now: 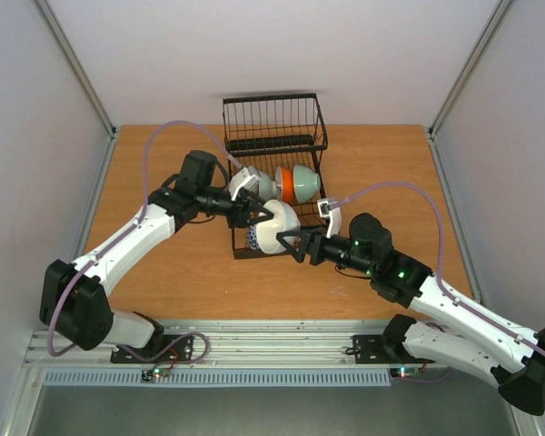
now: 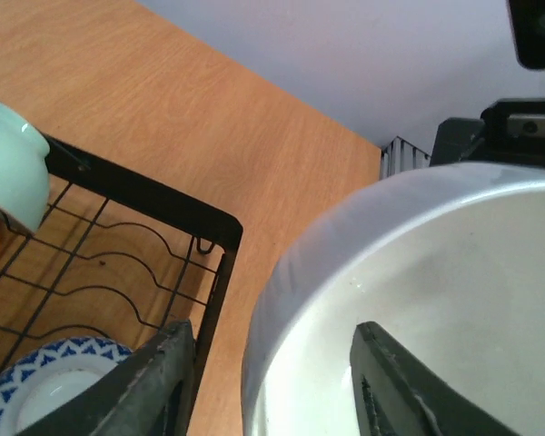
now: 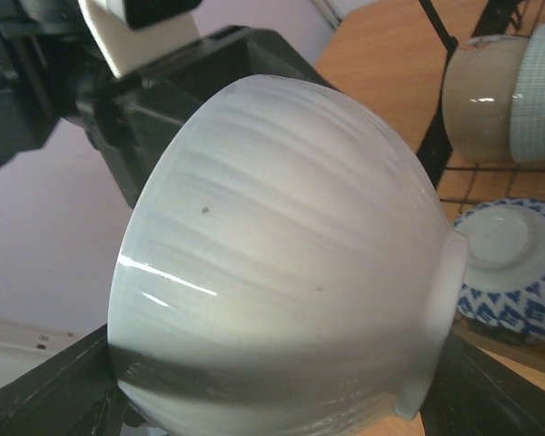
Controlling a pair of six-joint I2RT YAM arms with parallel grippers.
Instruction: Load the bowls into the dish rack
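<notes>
White bowl (image 1: 274, 229), held in the air over the near end of the dish rack (image 1: 277, 143), between your two arms. Your right fingers (image 3: 64, 381) clasp it across its outer wall, from rim to foot. Your left fingers (image 2: 154, 381) stand parted astride its rim, one inside and one outside (a gap shows between the outer one and the wall). Just below, a blue-patterned bowl (image 3: 504, 263) lies in the rack's flat tray. A mint bowl (image 1: 304, 184) stands on edge farther back. The rack rests on the wooden tabletop (image 1: 163, 282).
</notes>
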